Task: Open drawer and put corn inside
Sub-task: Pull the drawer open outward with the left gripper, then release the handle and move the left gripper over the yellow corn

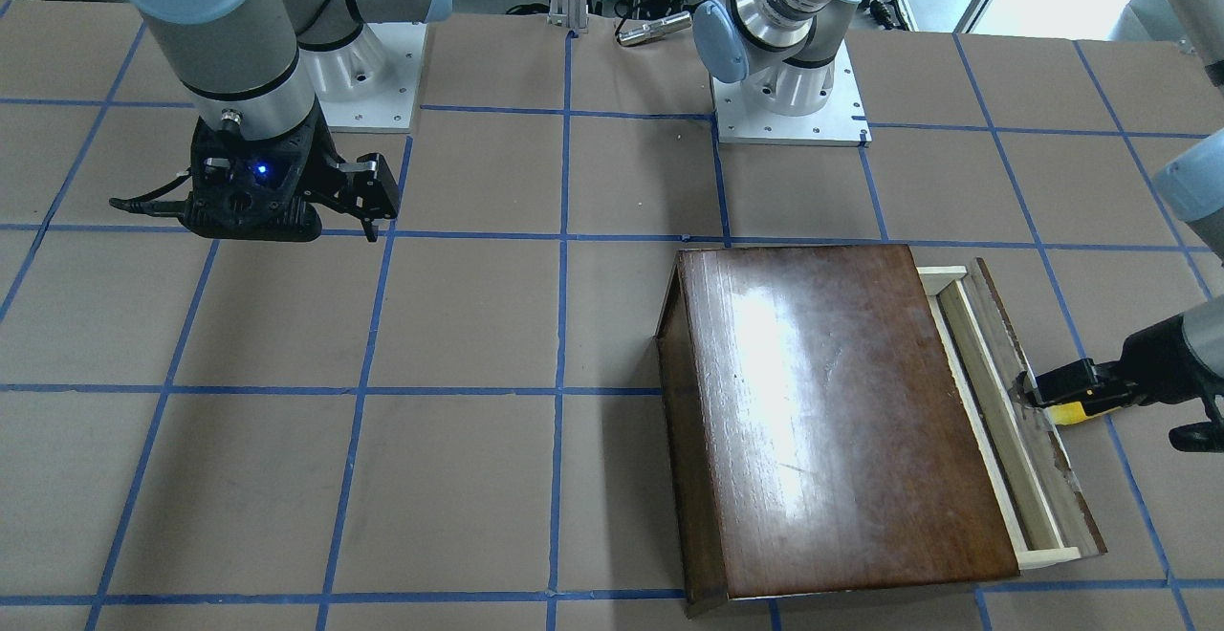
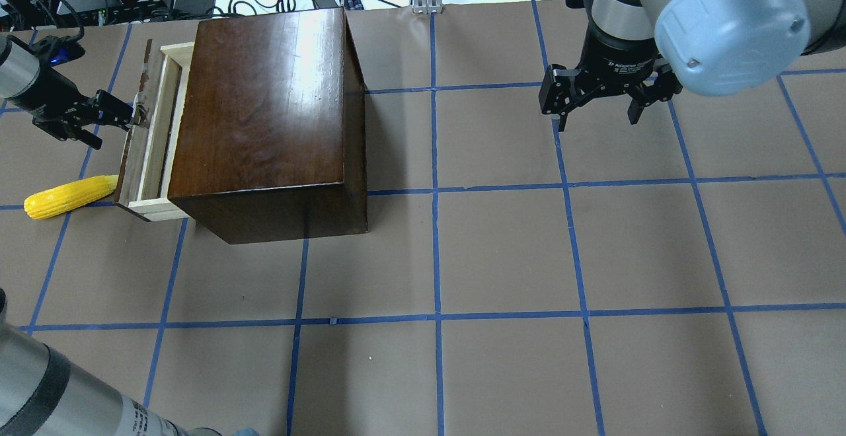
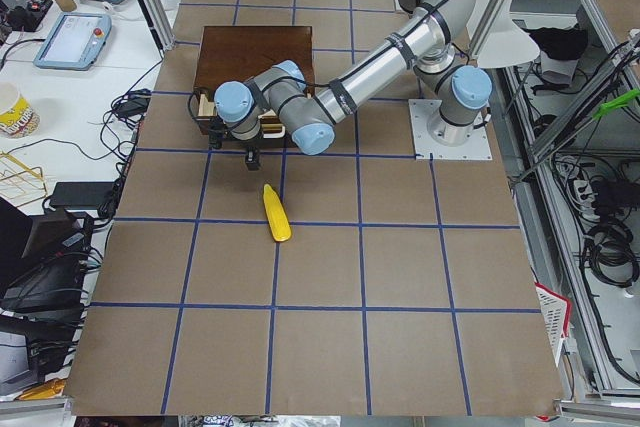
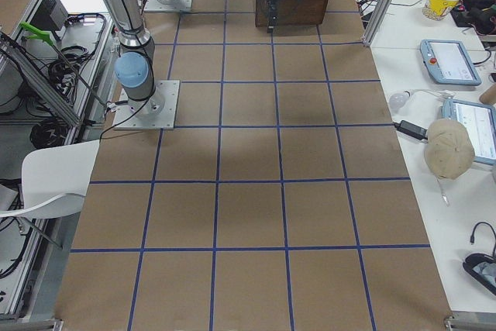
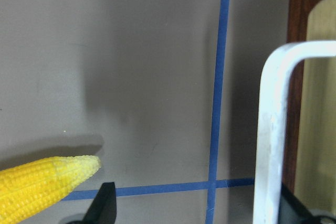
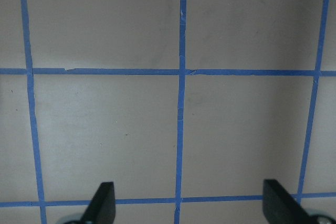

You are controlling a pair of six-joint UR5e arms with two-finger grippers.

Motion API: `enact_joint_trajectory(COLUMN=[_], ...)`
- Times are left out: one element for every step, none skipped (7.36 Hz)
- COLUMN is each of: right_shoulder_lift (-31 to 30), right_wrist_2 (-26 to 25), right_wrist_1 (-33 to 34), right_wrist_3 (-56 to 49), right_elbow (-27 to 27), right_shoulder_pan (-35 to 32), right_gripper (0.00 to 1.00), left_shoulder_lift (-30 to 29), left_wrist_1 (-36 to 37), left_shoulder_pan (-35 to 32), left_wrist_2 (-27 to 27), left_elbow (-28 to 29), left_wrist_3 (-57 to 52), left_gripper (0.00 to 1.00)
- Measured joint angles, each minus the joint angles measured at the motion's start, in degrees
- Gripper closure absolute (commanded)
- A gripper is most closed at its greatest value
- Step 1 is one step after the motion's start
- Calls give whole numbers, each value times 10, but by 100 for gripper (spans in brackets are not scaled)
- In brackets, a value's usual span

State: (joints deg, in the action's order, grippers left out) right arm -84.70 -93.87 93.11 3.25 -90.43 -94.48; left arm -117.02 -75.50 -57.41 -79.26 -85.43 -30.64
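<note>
My left claw (image 2: 129, 113), jaws apart around the white handle (image 5: 273, 129) of the partly open drawer (image 2: 153, 125), sits far nearer than the spread, idle right claw (image 2: 598, 115) to the corn (image 2: 69, 196), which lies on the tabletop (image 2: 502, 251) near the drawer front, its tip pointing toward it.

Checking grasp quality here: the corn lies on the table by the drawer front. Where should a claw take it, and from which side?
Probably the corn across its thick middle, from straight above, squeezing its two long sides. It lies flat on the table, and its tapered tip is close to the drawer front, so that end is narrow and crowded.
</note>
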Motion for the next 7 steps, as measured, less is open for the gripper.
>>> enact_joint_trajectory(right_shoulder_lift=[0,0,0,0,0,0,0], right_wrist_2=[0,0,0,0,0,0,0], right_wrist_1=[0,0,0,0,0,0,0], right_wrist_3=[0,0,0,0,0,0,0], right_elbow=[0,0,0,0,0,0,0], right_shoulder_pan=[0,0,0,0,0,0,0], right_gripper=[0,0,0,0,0,0,0], left_shoulder_lift=[1,2,2,2,2,2,2], left_wrist_1=[0,0,0,0,0,0,0], left_shoulder_pan=[0,1,4,11,14,17,19], left_wrist_2=[0,0,0,0,0,0,1], left_elbow=[0,0,0,0,0,1,1], left_wrist_3=[-1,-2,-4,-9,-14,-17,-20], left_gripper=[0,0,0,0,0,0,0])
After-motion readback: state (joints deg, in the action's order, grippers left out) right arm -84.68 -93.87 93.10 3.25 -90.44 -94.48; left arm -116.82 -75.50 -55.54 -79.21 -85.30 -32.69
